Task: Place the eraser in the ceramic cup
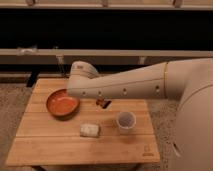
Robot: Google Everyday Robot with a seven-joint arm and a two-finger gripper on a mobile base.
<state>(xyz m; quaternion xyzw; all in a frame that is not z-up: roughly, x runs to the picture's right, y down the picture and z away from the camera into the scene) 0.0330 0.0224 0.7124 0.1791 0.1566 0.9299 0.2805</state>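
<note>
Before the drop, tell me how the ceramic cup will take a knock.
The ceramic cup stands upright, small and seemingly empty, so a nudge would likely slide or tip it. It would probably roll if toppled, being round. The gripper is up-left of it, over the table.

One bowl [62, 104], cup [125, 120], block [90, 130], gripper [103, 103] over table [75, 150]
</note>
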